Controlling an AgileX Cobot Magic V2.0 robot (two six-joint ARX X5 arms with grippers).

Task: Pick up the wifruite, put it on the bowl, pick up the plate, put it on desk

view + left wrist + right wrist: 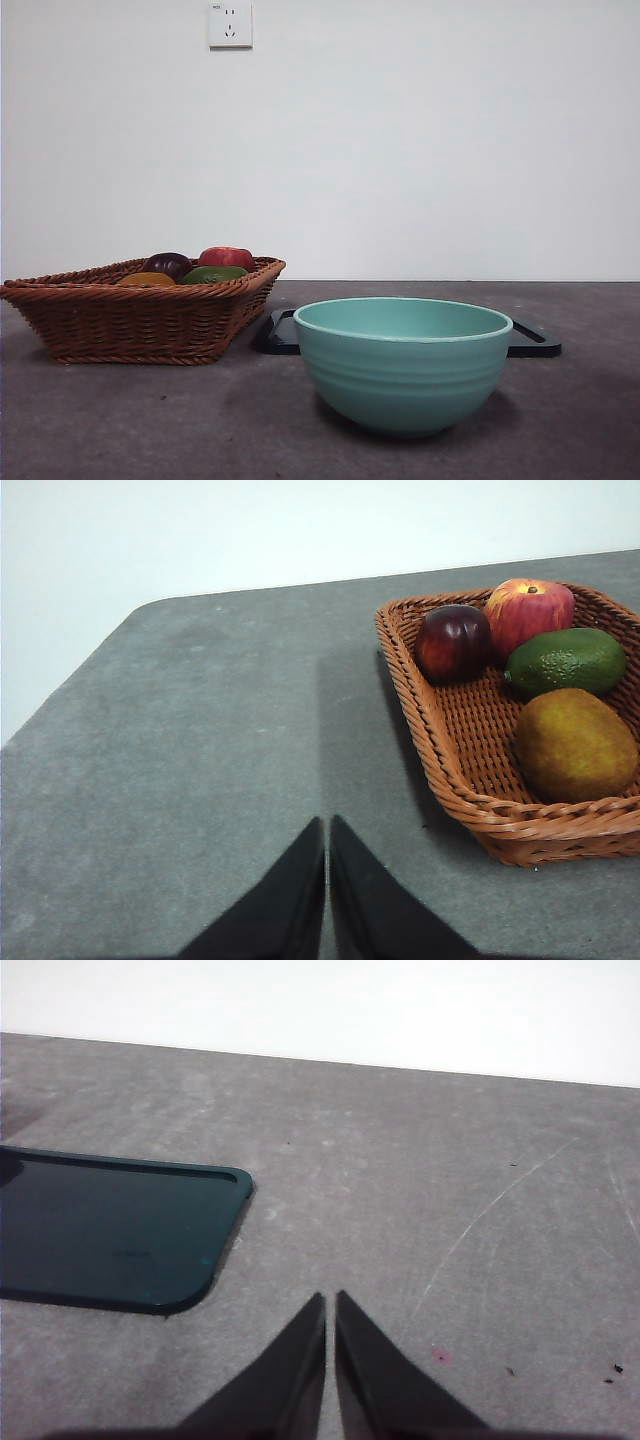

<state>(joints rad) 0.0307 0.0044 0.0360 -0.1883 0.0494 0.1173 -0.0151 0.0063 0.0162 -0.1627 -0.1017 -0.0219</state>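
The wifruite (575, 745), a dull brownish-orange oval, lies in a wicker basket (455, 745) at the corner nearest my left gripper (327, 825). That gripper hovers over the bare desk (180, 750) beside the basket, shut and holding nothing. From the front, the wifruite (147, 279) just peeks over the basket rim (130, 292). The mint-green ribbed bowl (403, 365) stands in the middle, near the camera. Behind it lies the plate (535, 340), flat, dark and rectangular. My right gripper (330, 1300) is shut and holding nothing, above the desk just off the plate's (110, 1230) rounded corner.
A red apple (528, 610), a dark purple fruit (453, 642) and a green avocado (566, 660) share the basket. A white wall with a socket (230, 25) stands behind the desk. The desk's rounded far corner (150, 605) shows in the left wrist view.
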